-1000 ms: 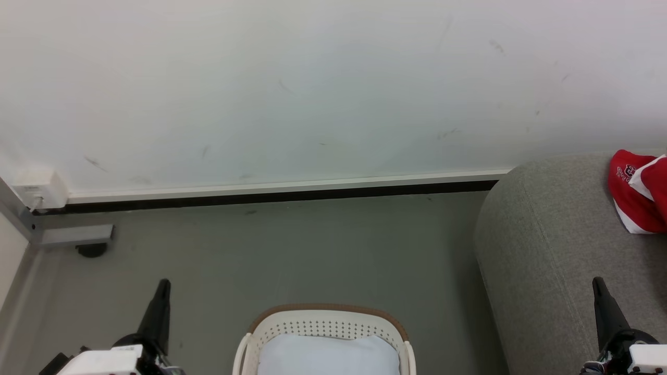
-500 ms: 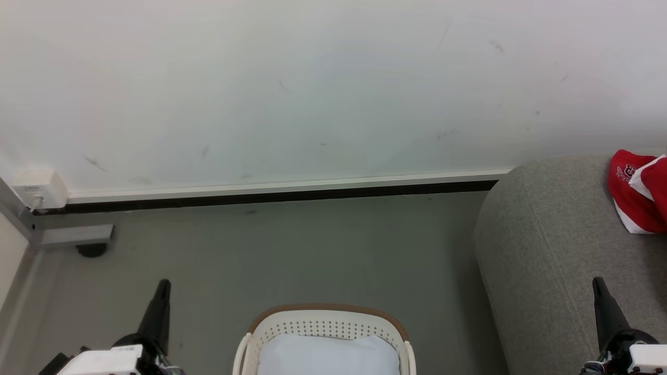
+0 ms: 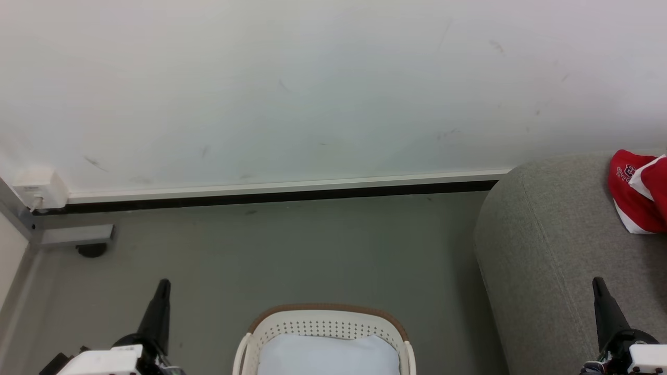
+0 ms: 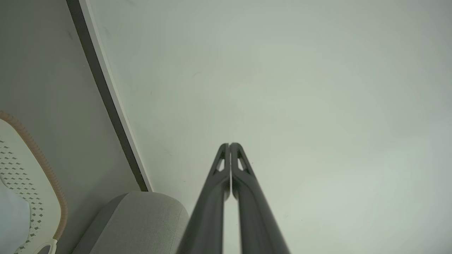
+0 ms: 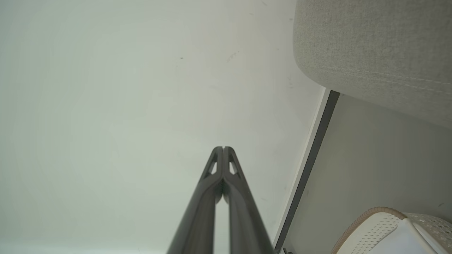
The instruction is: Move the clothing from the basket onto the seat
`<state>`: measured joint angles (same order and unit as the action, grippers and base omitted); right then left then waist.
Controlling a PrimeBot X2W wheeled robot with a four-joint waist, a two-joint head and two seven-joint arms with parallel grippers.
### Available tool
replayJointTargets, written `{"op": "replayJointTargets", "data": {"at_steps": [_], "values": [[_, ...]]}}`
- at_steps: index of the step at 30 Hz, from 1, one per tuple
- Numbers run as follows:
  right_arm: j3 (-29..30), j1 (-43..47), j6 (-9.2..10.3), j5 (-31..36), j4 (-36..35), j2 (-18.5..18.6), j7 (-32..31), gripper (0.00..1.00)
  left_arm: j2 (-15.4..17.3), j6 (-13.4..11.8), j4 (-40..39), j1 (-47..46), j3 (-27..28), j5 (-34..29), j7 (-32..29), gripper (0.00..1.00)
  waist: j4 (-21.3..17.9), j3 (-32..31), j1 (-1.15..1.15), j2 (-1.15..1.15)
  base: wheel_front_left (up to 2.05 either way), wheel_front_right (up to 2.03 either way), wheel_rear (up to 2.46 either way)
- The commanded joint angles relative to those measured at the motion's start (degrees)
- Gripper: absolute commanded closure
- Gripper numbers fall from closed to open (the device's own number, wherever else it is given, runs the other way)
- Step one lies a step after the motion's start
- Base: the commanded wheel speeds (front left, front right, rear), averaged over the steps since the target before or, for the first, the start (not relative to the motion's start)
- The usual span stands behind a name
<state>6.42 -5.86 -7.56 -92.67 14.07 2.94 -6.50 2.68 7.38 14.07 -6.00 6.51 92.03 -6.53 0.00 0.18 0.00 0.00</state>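
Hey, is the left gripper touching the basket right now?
Apart. In the head view a stretch of grey floor lies between the shut left gripper and the rim of the basket.

Grey floor, with a basket and a seat stood on it.

The plain grey floor (image 3: 312, 250) is seen running back to the far wall. At its near middle a cream basket (image 3: 325, 319) with a brown rim is stood, and a pale cushion (image 3: 328, 357) is held inside it. On the right the light grey seat (image 3: 547, 250) is set, apart from the basket, and red clothing (image 3: 638, 203) with white trim is laid on it at the far right. At the far left a grey metal foot (image 3: 78, 235) with a dark caster (image 3: 91, 251) is rested on the floor.
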Motion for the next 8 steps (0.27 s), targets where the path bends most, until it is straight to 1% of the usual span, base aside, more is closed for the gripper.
{"op": "replayJointTargets", "data": {"at_steps": [1, 8], "values": [[0.2, -0.7, 0.14, 0.4, -0.2, 0.0, -0.2, 1.00, 0.4, 0.3, 0.0, -0.5, 0.1, 0.7, -0.2, 1.00, 0.0, 0.0, 0.00, 0.00, 0.00, 0.00, 0.00], [0.2, -0.7, 0.14, 0.3, -0.2, 0.0, -0.2, 1.00, 0.4, 0.3, 0.0, -0.5, 0.1, 0.7, -0.2, 1.00, 0.0, 0.0, 0.00, 0.00, 0.00, 0.00, 0.00]]}}
